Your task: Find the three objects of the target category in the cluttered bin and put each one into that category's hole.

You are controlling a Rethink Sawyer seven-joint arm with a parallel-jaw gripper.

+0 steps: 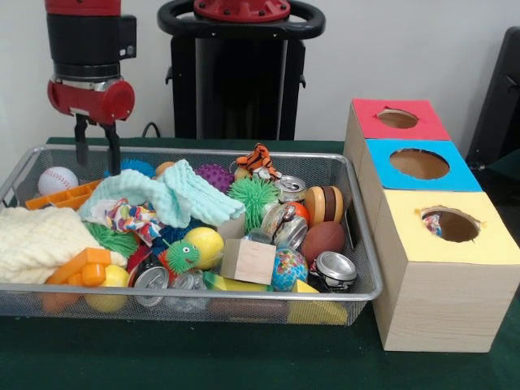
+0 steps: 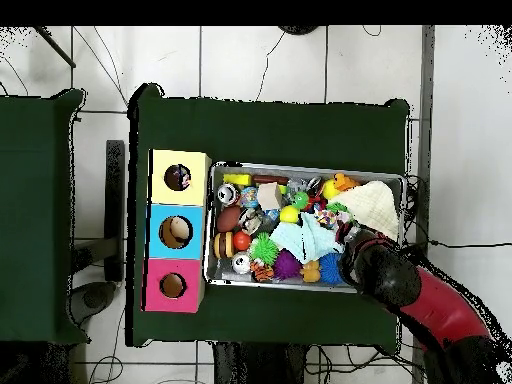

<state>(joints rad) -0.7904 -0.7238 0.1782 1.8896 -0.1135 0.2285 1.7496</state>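
Observation:
The wire-mesh bin [image 1: 244, 305] is full of mixed toys. A white cloth with multicoloured dots [image 1: 134, 218] lies crumpled left of the middle, partly under the mint-green knitted cloth [image 1: 175, 195]. My gripper [image 1: 97, 158] hangs open and empty over the bin's far left corner, just above the mint cloth's edge. The yellow-surrounded hole [image 1: 452, 225] tops the nearest wooden box, and a bit of dotted cloth [image 1: 433, 225] shows inside it. In the overhead view the arm [image 2: 385, 272] covers the gripper at the bin's [image 2: 305, 166] lower right. The yellow hole [image 2: 177, 178] is at the upper left.
A cream knitted cloth [image 1: 32, 240] fills the bin's left end and a baseball [image 1: 57, 180] lies behind it. Cans, spiky balls, a toy tiger [image 1: 258, 158] and a wooden block [image 1: 248, 260] crowd the middle. The blue-surrounded hole [image 1: 419, 164] and the red-surrounded hole [image 1: 397, 119] stand behind the yellow one.

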